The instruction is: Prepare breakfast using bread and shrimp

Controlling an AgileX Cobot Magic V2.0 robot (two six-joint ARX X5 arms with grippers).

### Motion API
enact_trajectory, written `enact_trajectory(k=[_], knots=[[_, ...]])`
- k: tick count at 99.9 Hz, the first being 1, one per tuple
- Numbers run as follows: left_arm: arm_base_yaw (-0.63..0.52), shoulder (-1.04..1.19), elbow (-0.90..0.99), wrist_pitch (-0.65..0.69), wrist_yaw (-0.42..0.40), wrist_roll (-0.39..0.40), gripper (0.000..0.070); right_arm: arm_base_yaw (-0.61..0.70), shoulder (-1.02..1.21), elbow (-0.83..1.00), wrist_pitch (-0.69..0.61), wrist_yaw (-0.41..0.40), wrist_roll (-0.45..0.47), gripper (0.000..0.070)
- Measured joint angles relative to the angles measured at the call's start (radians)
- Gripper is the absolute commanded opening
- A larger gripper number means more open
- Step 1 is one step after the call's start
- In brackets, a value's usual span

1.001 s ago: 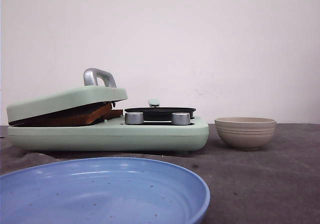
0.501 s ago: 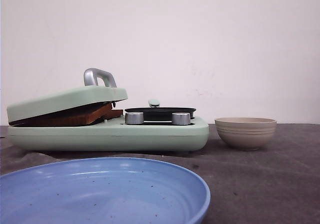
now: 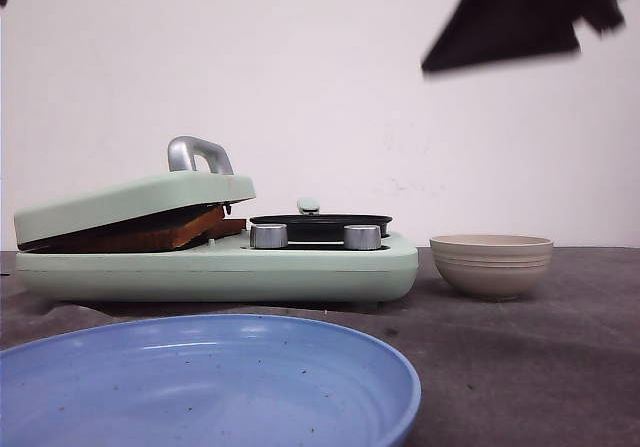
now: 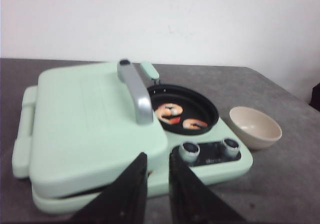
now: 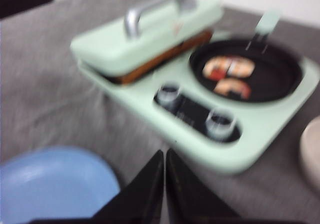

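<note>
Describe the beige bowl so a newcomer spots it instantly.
Find the mint-green breakfast maker on the grey table. Just off its knob end, on the robot's right, sits the beige bowl: small, ridged, apparently empty, unlike the wide blue plate nearer the camera.

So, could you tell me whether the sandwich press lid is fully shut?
Not fully: the lid rests tilted on the bread, leaving a gap above the base.

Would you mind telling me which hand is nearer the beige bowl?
Probably the right hand, raised above the beige bowl; the left hand sits before the sandwich press lid, farther left.
</note>
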Motion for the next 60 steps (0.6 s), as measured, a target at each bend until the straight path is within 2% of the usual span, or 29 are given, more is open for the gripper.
enact_trajectory(k=[11, 35, 48, 60], knots=[[0.0, -0.069, -0.061, -0.021, -0.004, -0.014, 0.0, 0.03, -0.002, -0.07, 0.034, 0.02, 0.021, 0.0], [0.0, -0.151, -0.079, -0.2, -0.083, -0.018, 0.0, 0.034, -0.002, -0.098, 0.038, 0.027, 0.023, 0.0], [0.0, -0.166, -0.079, -0.211, -0.132, -0.033, 0.0, 0.034, -0.002, -0.098, 0.038, 0.075, 0.014, 0.0], [0.0, -0.167, -0.079, -0.212, -0.134, -0.065, 0.0, 0.034, -0.002, -0.098, 0.035, 0.083, 0.015, 0.0]])
